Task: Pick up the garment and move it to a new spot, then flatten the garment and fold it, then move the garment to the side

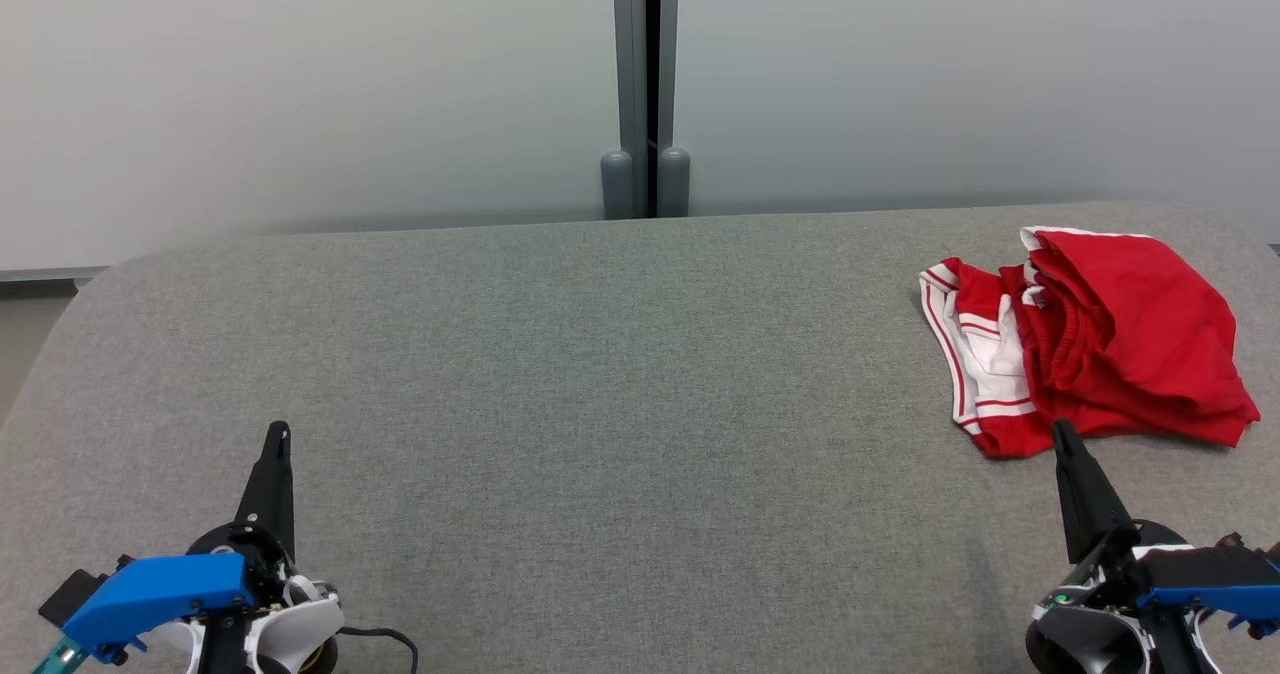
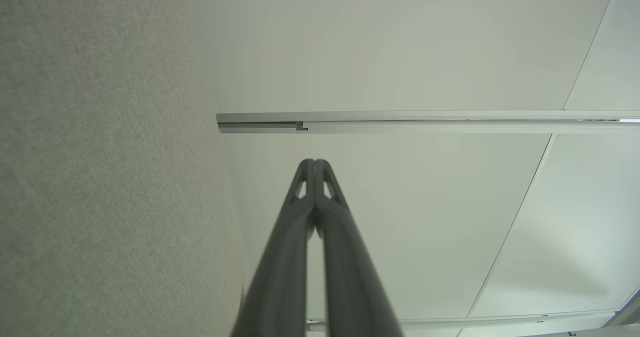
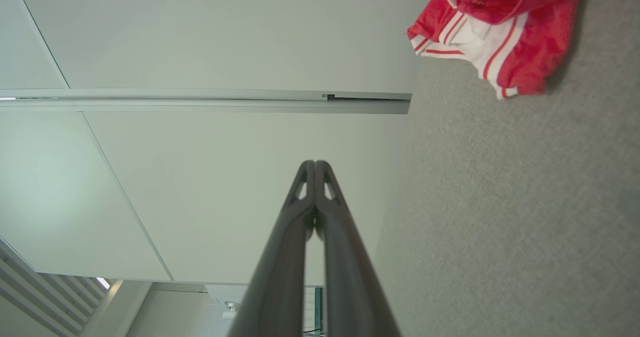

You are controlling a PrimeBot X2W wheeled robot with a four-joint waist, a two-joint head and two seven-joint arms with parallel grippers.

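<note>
Left gripper (image 1: 278, 436) and right gripper (image 1: 1062, 434): both closed tip to tip, empty.
Both sit low over the grey table (image 1: 600, 404), fingers pointing away from the robot. The garment (image 1: 1110, 344), red with white stripes, lies crumpled at the table's far right. Right gripper's tip is just beside its near edge, not gripping it.

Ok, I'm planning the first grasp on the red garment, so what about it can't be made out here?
- Head view: the garment hides its lower layers and outline under its own bunched folds.
- Head view: the right gripper covers a bit of its near hem.
- Right wrist view: the top edge cuts off part of it.
</note>
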